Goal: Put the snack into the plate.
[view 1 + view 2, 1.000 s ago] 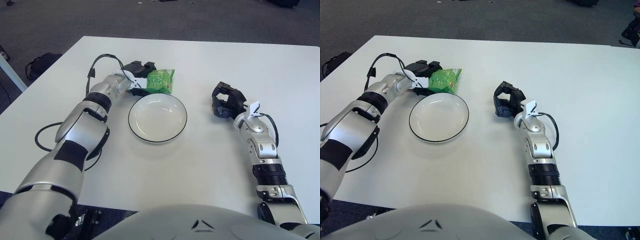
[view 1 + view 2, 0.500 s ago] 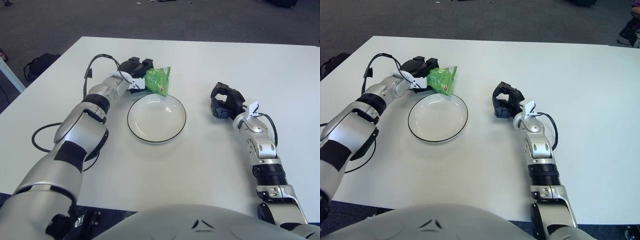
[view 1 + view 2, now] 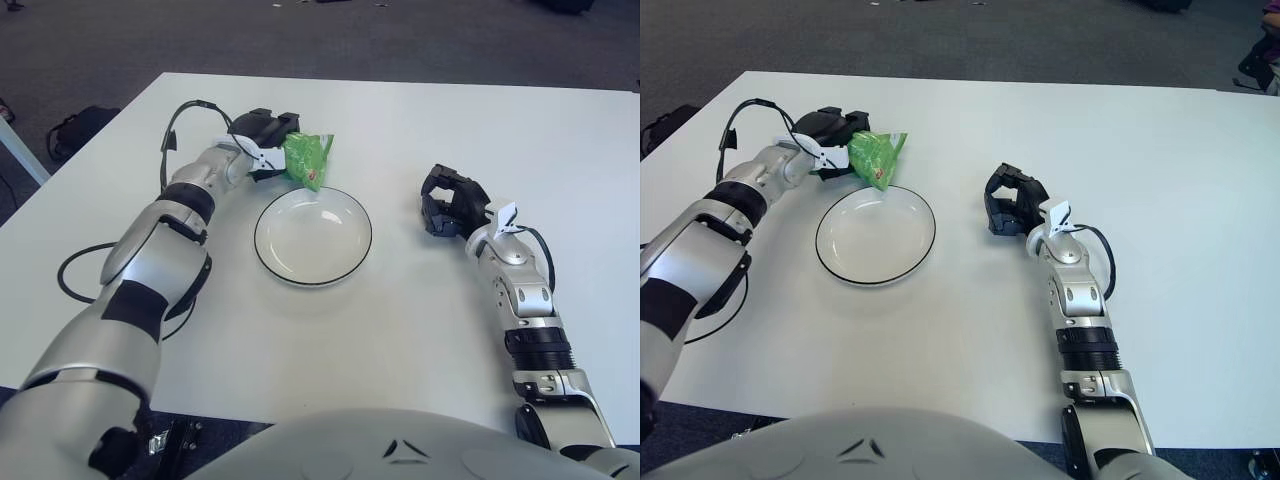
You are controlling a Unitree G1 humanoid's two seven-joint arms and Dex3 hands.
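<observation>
Green snack (image 3: 306,158) bag: pinched at its left edge by left hand (image 3: 262,143), hanging just past far rim of plate (image 3: 313,236), lower corner about over the rim, not yet inside. Looks light, soft, crinkly; likely puffy w/ air, so prob. slippery film and crushable contents. Best held by the edge seam or a corner, as now; squeezing the middle risks crushing. Should drop w/o bounce when let go.

Left hand fingers clenched on the bag. Right hand (image 3: 1009,203) on desk (image 3: 560,160) to the right of plate, well apart from it, fingers curled, nothing in them.

Hard to make out: print on bag unreadable; how many fingers pinch it hidden behind the hand; whether bag's low corner touches plate rim or hangs clear, can't tell. Plate itself white w/ dark rim, bare inside.
</observation>
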